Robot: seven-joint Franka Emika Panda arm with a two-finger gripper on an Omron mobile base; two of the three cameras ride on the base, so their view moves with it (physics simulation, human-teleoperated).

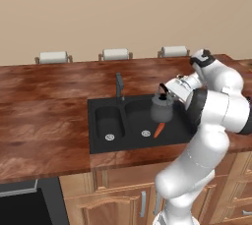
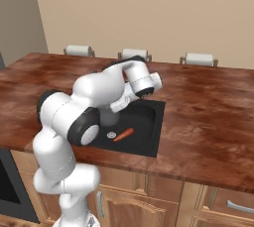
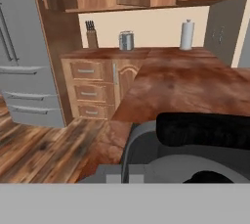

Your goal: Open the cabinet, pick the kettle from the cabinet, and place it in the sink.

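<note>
Black sink (image 1: 101, 140) with two basins, one carrot (image 1: 158, 130), one kettle (image 1: 162, 107).
Gripper (image 1: 170, 93) clamped fully shut on the kettle's arched handle, holding it over the right basin, just above the carrot.

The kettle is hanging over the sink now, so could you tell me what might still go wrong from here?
1. A carrot lies on the floor of the sink's right basin below the kettle; set down on it, the kettle could tip.
2. The gripper holds the kettle by its arched handle, so the body may swing and knock the basin wall.
3. The faucet stands close to the kettle's left; drifting sideways could hit it.
</note>
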